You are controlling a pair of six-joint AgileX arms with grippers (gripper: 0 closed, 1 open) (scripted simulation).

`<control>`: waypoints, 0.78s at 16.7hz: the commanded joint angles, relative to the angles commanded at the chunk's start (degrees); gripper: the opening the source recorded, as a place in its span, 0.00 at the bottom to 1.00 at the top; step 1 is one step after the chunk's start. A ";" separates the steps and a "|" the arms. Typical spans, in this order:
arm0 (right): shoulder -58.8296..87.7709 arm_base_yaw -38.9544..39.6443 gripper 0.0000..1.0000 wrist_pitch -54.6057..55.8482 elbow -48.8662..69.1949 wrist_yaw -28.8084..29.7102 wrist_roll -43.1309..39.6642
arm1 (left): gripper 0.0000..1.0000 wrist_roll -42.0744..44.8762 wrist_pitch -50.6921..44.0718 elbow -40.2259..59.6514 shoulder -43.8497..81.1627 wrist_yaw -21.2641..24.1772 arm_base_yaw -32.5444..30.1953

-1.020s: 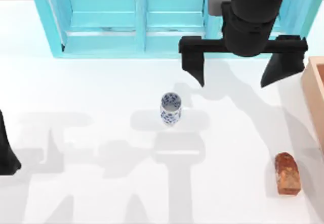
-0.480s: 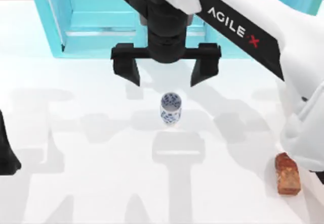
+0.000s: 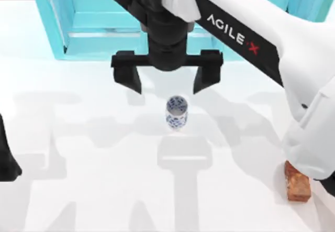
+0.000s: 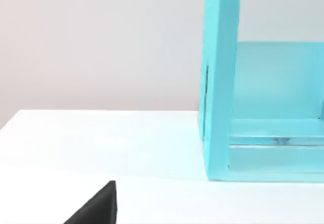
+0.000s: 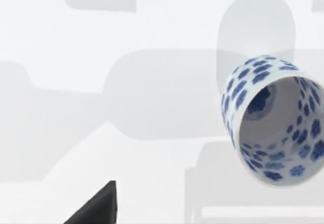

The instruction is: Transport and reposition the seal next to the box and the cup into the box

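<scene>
The white cup [image 3: 176,112] with blue pattern stands upright on the table's middle; the right wrist view looks down into the cup [image 5: 273,120]. My right gripper [image 3: 166,80] hangs open just behind the cup, fingers spread wide and apart from it. The reddish-brown seal [image 3: 297,182] lies at the front right, partly covered by my right arm. The box is out of view. My left arm [image 3: 6,158] is parked at the left edge.
A big turquoise shelf unit [image 3: 89,28] runs along the table's back; its side panel [image 4: 220,82] stands close in the left wrist view. My right arm's white body [image 3: 293,69] crosses the right half of the table.
My right gripper has swung from the back right leftwards to a spot just behind the cup, and has come slightly lower. The arm now covers the box and part of the seal.
</scene>
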 joint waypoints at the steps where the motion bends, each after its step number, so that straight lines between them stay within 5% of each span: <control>1: -0.18 0.01 1.00 1.31 -1.35 0.02 -0.07 | 1.00 0.00 0.00 0.00 0.00 0.00 0.00; 13: -2.22 -0.29 1.00 19.32 -21.50 -0.02 -0.39 | 1.00 0.00 0.00 0.00 0.00 0.00 0.00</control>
